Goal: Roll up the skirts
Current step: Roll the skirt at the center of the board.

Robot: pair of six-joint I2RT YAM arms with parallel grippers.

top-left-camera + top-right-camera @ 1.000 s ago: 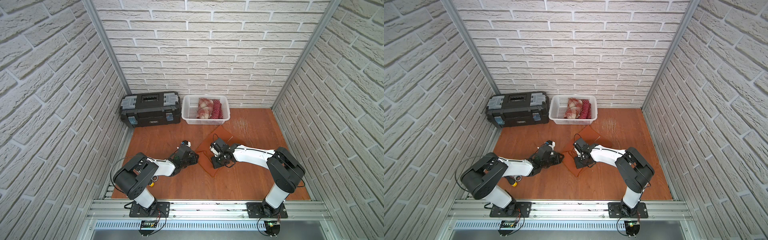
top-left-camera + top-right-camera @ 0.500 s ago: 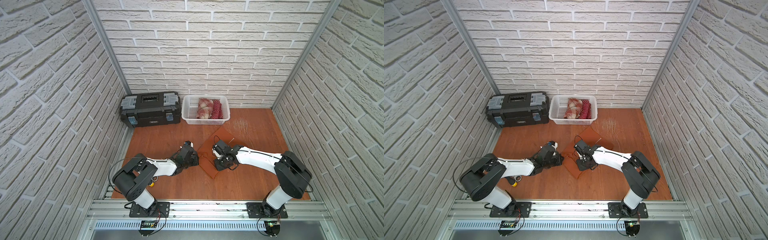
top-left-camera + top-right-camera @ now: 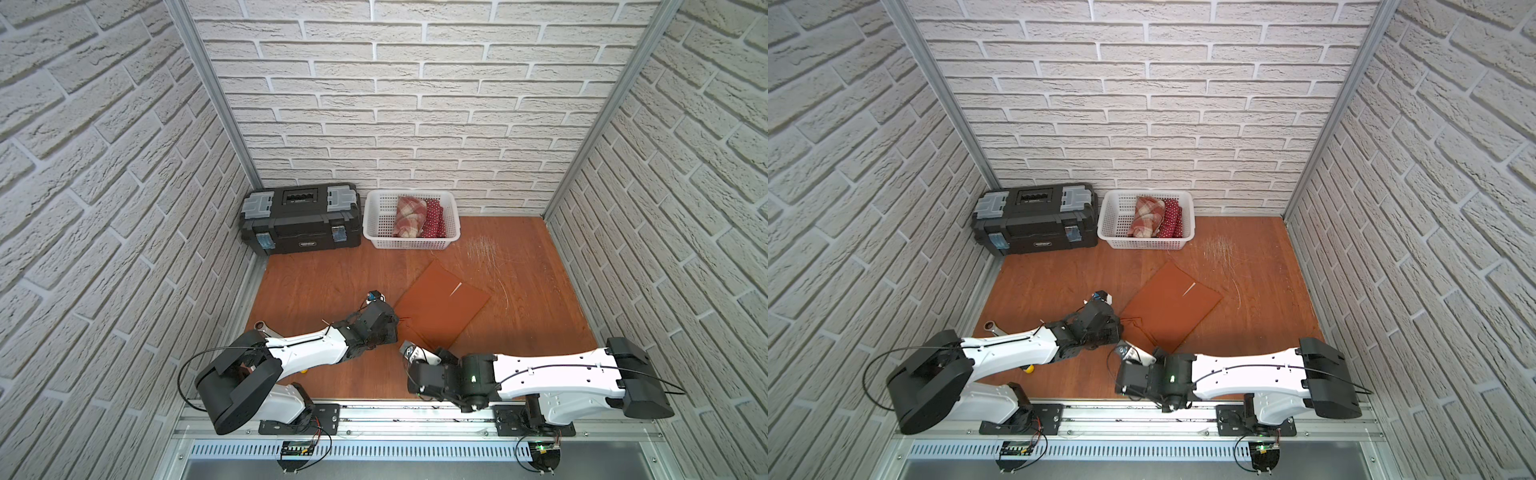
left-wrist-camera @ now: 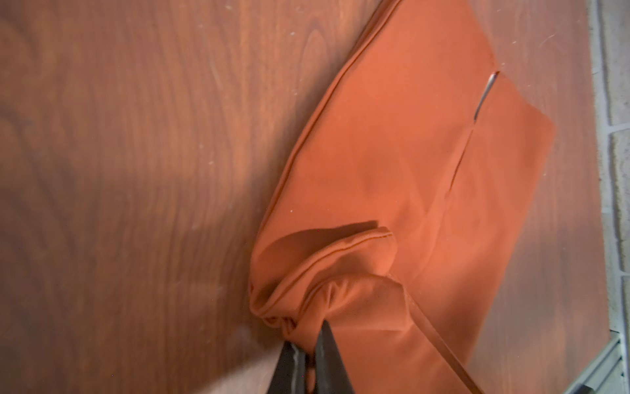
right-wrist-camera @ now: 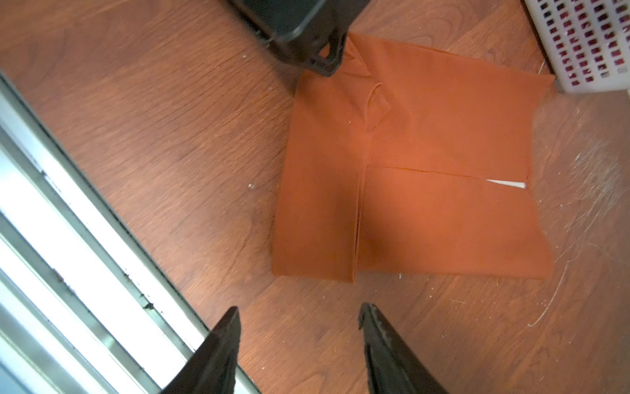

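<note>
Pinching rust-orange skirt (image 3: 442, 309) corner in left gripper (image 4: 308, 344) — having let go with right gripper (image 5: 300, 307), spread open, withdrawn off it

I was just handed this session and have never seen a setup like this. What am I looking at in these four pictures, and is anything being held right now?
Two robot arms, the left arm and the right arm, are bolted to a rail at the table's near edge. Each ends in a two-fingered gripper. The two wide pictures come from one camera head overhead. The two close-ups come from a camera on each arm's wrist.

On the wooden table lies a rust-orange skirt, mostly flat. At the back stand a black toolbox and a white basket, which holds a plaid skirt and a polka-dot skirt, both bundled.

The left gripper is shut on a bunched corner of the rust-orange skirt. The right gripper is open, holds nothing and is off the cloth.
</note>
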